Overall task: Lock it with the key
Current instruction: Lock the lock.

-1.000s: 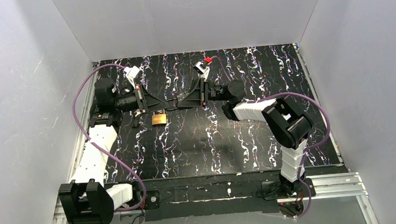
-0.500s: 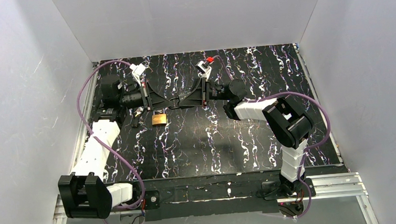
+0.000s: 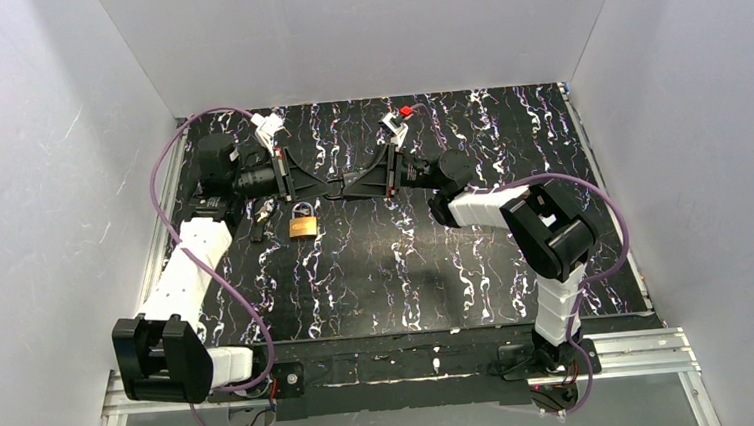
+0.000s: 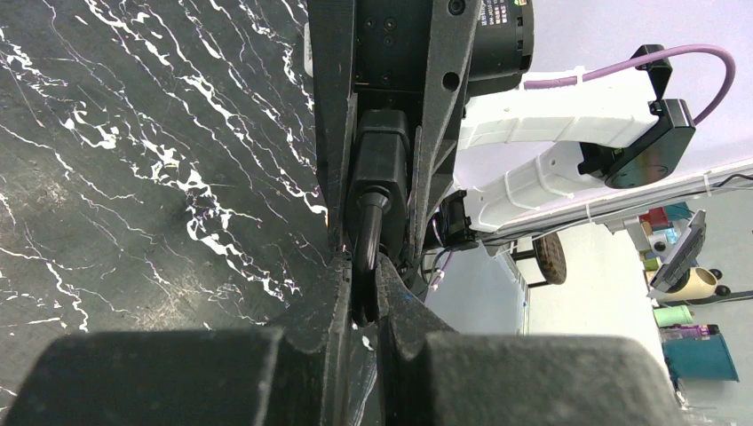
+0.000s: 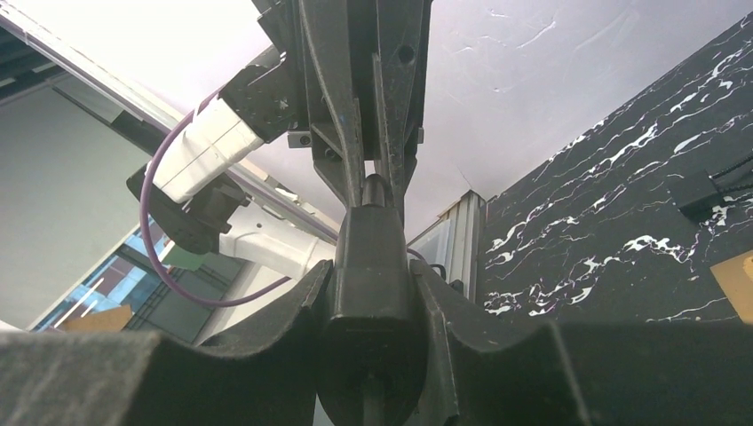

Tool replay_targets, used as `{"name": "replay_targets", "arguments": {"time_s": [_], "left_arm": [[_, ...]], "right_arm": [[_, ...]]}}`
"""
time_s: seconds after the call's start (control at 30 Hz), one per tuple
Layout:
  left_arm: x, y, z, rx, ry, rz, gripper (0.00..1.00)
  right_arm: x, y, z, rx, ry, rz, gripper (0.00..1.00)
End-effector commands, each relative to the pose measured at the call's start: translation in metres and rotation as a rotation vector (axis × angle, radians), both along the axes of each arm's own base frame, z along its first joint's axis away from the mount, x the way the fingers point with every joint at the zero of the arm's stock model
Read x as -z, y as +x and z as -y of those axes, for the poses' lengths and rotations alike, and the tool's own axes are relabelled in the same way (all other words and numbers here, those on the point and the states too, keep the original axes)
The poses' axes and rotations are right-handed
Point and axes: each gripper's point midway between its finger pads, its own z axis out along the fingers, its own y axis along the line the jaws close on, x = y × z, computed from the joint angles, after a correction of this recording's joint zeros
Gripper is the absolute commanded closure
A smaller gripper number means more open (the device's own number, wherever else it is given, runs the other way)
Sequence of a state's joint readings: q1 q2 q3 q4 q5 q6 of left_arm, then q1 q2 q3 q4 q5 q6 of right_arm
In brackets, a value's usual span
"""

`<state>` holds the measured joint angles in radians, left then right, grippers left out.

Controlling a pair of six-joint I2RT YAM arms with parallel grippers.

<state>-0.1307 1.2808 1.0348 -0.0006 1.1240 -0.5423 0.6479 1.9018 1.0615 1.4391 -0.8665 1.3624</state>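
**Brass padlock on bench; both hands clamped on one black item**

Brass-gold lock [image 3: 303, 225] lies on the black marbled bench [image 3: 456, 258], in the left half. Its silver shackle points toward the far wall. Whether the shackle is seated in the body cannot be determined from the top view. The lock sits on the near side of the two hands, close to the left one, and neither hand touches it. In the right wrist view a brass corner shows at the right edge, low on the bench.

Left hand [image 3: 328, 185] and right hand [image 3: 349, 186] are raised over the far part of the bench and meet tip to tip. Both arms reach in horizontally from opposite sides.

Between them is a single black item [image 4: 380, 169], with a broad block-shaped body and a narrower rounded end. The right hand is closed on the broad body, seated deep between its fingers. The left hand is closed on the narrow end, which is pinched at its fingertips. Both wrist views confirm contact on both sides of the item. What the item is cannot be confirmed.

Two small dark objects [image 3: 261, 213] lie on the bench just left of the lock, one beyond the other. They are too small to identify.
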Motion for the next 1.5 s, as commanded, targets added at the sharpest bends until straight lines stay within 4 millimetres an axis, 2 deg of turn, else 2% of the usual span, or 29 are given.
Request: {"name": "replay_targets", "arguments": {"time_s": [0.0, 0.33, 0.7, 1.03, 1.33, 1.47], "left_arm": [[0.006, -0.022, 0.052, 0.161, 0.004, 0.002, 1.0], [0.007, -0.03, 0.07, 0.237, -0.002, -0.003, 1.0], [0.007, -0.04, 0.078, 0.28, -0.01, -0.009, 1.0], [0.016, -0.045, 0.088, 0.311, -0.001, -0.035, 1.0], [0.02, -0.051, 0.092, 0.343, -0.002, -0.044, 1.0], [0.015, -0.05, 0.087, 0.33, -0.005, -0.024, 1.0]], "right_arm": [[-0.027, -0.08, -0.035, -0.197, 0.087, 0.109, 0.99], [-0.028, -0.083, -0.038, -0.215, 0.108, 0.104, 0.99], [-0.033, -0.088, -0.042, -0.239, 0.129, 0.099, 0.99], [-0.041, -0.088, -0.049, -0.252, 0.147, 0.105, 0.99], [-0.039, -0.094, -0.048, -0.278, 0.144, 0.116, 0.99], [-0.037, -0.088, -0.042, -0.264, 0.134, 0.114, 0.99]]}}
